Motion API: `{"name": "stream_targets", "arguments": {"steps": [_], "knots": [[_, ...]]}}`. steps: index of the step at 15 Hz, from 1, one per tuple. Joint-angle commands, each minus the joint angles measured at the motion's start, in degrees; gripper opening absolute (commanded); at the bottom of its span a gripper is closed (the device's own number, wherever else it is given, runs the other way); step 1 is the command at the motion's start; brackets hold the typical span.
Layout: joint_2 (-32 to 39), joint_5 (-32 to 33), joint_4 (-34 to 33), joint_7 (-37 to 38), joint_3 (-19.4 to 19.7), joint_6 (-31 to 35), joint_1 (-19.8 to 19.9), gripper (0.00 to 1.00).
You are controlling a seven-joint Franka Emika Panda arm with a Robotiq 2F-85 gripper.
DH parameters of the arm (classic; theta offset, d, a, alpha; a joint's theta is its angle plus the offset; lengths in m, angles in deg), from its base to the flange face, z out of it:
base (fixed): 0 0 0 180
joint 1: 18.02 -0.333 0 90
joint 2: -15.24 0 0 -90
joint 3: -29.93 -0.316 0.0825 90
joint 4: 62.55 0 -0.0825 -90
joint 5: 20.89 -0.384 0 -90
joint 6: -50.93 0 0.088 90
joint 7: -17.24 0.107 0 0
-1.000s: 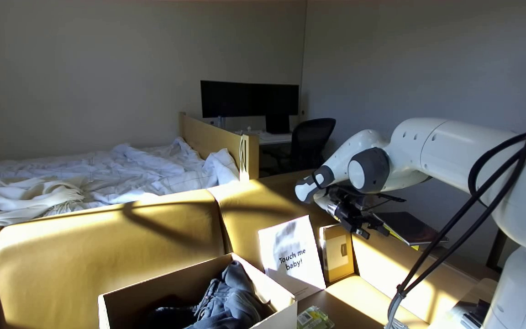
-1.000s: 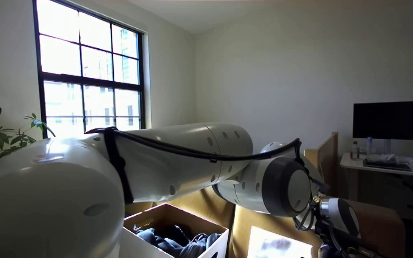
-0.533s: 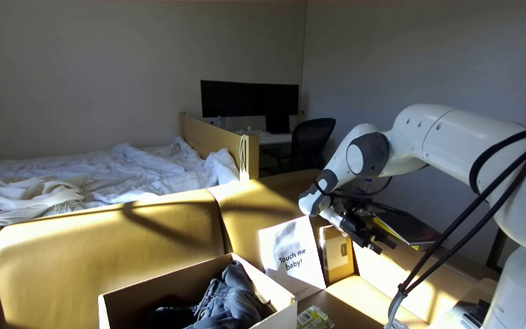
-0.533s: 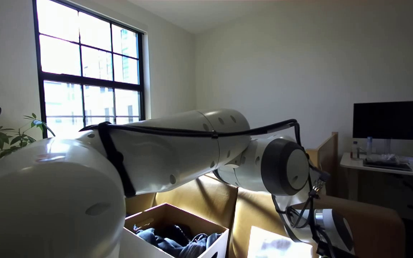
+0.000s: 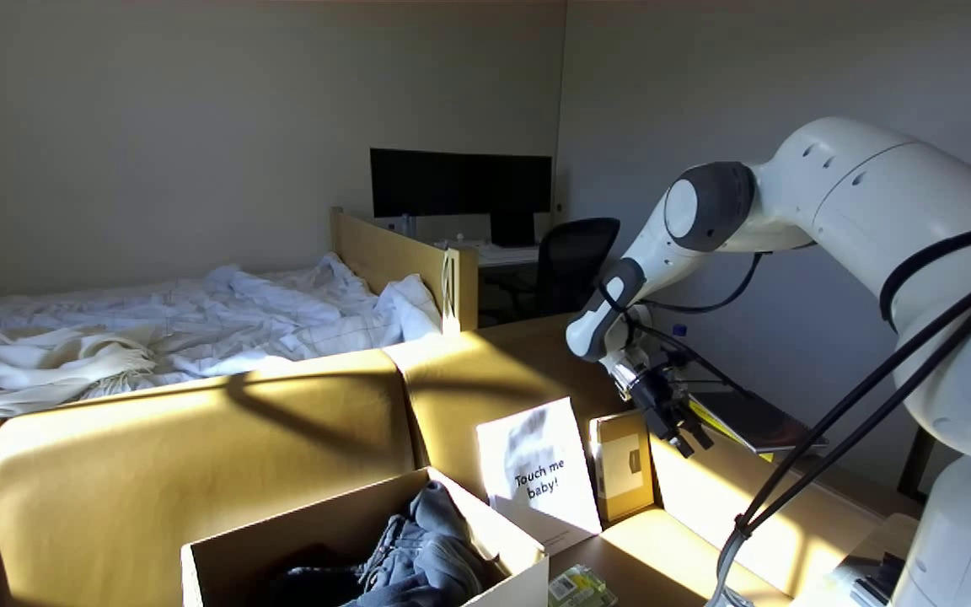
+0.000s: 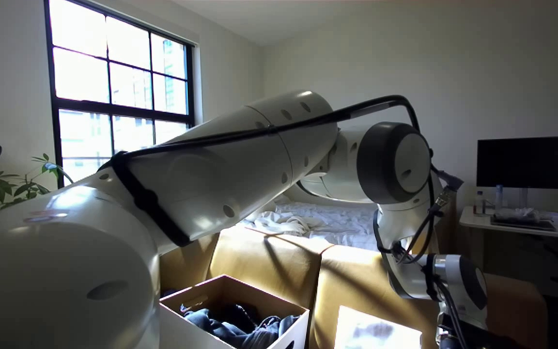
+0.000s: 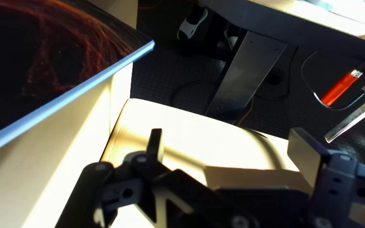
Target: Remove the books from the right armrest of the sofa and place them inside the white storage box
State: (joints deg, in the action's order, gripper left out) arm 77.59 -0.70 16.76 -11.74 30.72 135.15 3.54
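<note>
The books (image 5: 759,420) lie on the right armrest (image 5: 726,485) of the tan sofa (image 5: 199,455). The top one (image 7: 43,53) has a dark cover with a reddish pattern; yellow shows beneath it in an exterior view. My gripper (image 5: 696,444) hangs beside the pile, over the seat side, pointing down. In the wrist view its jaws stand wide apart with nothing held between them, and the pile is outside them at upper left. The white storage box (image 6: 187,327) rests on the sofa, with dark blue-grey clothing (image 5: 422,556) inside. The lower pile is partly hidden.
A white "Touch me baby!" sign (image 5: 540,480) and a brown-edged flat box (image 5: 624,468) lean against the backrest between storage box and armrest. A green packet (image 5: 580,588) lies on the seat. In the wrist view, a table edge (image 7: 284,23) crosses the upper right.
The arm's elbow and forearm have risen strongly. The gripper first dipped, then came back up slightly, and now points more steeply down. The books and the box have stayed put.
</note>
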Motion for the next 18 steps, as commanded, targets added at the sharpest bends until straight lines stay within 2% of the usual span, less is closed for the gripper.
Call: {"name": "stream_targets", "arguments": {"steps": [1,7,9,10,12,14,16,18], "knots": [[-11.4,-1.9,13.4,-3.1,0.2,7.3,0.9,1.0],[-27.1,-5.2,28.7,-8.8,0.2,13.7,1.9,1.0],[-33.5,-9.0,34.1,-8.9,0.8,16.9,2.5,1.0],[-24.9,-6.8,25.3,-7.4,2.3,12.6,-0.4,1.0],[-29.9,-8.4,29.6,-7.7,2.7,14.0,0.0,1.0],[-31.2,-9.3,31.4,-8.0,2.6,14.5,0.1,1.0],[-36.3,-6.6,38.2,-2.9,4.0,24.5,-1.4,1.0],[-40.3,-5.7,43.1,-1.1,5.4,30.8,-2.1,1.0]]}}
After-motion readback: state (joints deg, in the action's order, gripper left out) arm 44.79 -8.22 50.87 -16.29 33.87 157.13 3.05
